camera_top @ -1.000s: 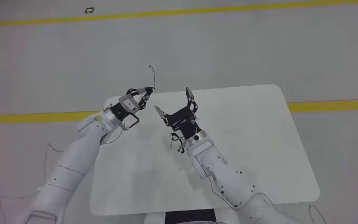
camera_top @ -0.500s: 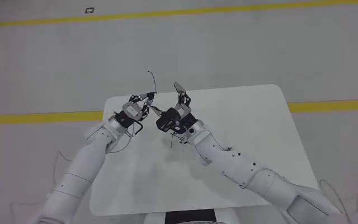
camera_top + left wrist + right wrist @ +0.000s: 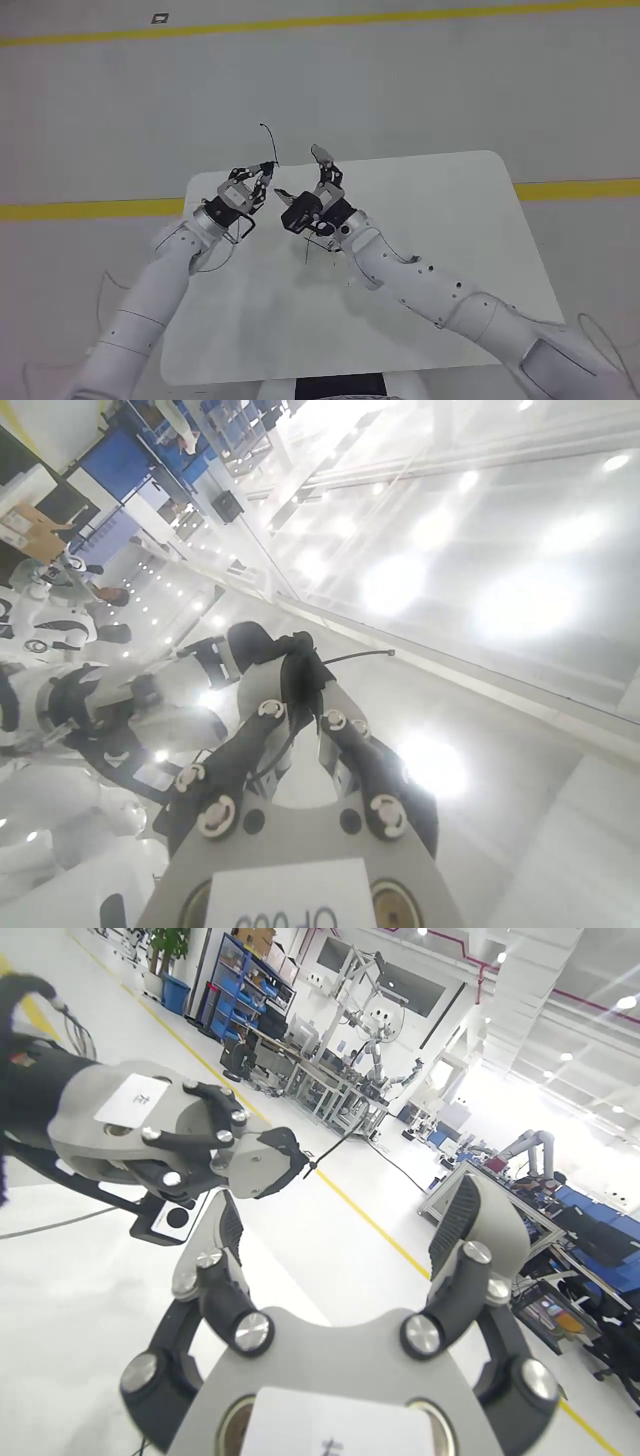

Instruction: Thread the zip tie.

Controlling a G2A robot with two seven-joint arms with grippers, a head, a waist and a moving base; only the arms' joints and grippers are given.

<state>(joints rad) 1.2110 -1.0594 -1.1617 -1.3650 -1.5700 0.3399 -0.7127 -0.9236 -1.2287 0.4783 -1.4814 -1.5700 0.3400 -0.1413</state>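
Left gripper (image 3: 265, 170) pinched shut on the zip tie (image 3: 272, 143) over the counter's (image 3: 450, 250) far edge, strap running up and away from the robot; right gripper (image 3: 300, 177), spread and empty, just beside, likely the catcher.

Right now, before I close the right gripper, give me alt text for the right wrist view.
The left gripper is shut on a thin black zip tie, whose free end pokes out beyond it. The right gripper is open close by, not touching the tie.
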